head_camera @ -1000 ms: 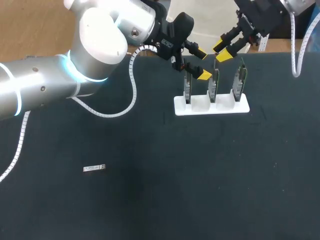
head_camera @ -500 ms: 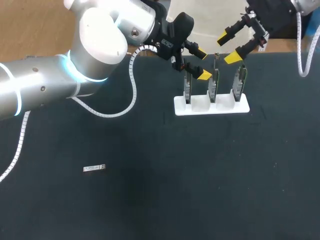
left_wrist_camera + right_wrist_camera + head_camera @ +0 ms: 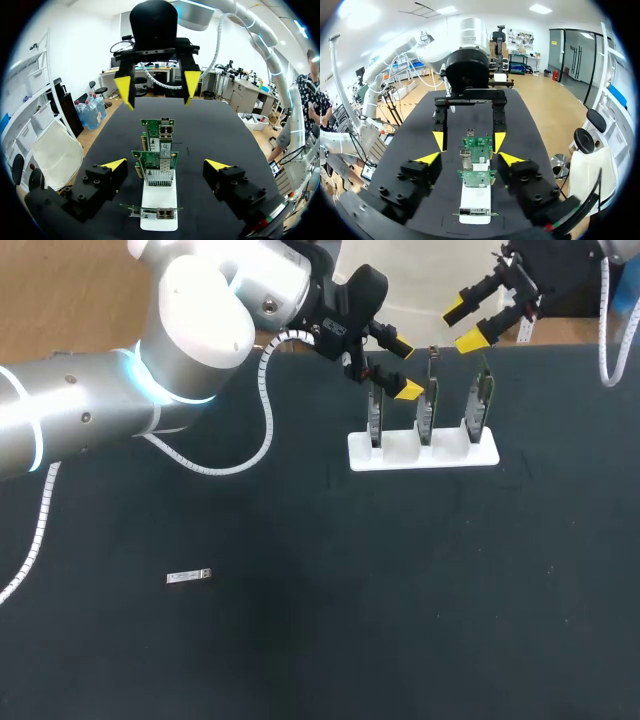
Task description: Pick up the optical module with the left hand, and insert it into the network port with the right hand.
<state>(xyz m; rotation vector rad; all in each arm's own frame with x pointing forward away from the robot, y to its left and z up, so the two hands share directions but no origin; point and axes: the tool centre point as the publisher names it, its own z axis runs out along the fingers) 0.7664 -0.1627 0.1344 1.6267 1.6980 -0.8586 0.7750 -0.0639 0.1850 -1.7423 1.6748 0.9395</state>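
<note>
The optical module (image 3: 188, 576), a small silver bar, lies alone on the dark table at the near left, far from both grippers. Three green network cards (image 3: 426, 410) stand upright in a white holder (image 3: 423, 454) at the back. My left gripper (image 3: 400, 366) hangs open just behind the leftmost card (image 3: 375, 408), holding nothing. In the left wrist view the cards (image 3: 159, 150) sit ahead of that gripper (image 3: 166, 165), their silver ports (image 3: 166, 131) facing it. My right gripper (image 3: 465, 326) hovers open above the rightmost card, empty. In the right wrist view the cards (image 3: 477, 150) lie ahead of it (image 3: 470, 159).
The white coiled cable (image 3: 262, 430) of my left arm drapes over the table to the left of the holder. The table's back edge runs just behind the cards. In each wrist view the other arm's gripper (image 3: 157, 87) faces across the cards.
My right gripper has risen up and back from the cards; its fingers spread wide, then drew in a little. The left arm and the module have not moved.
</note>
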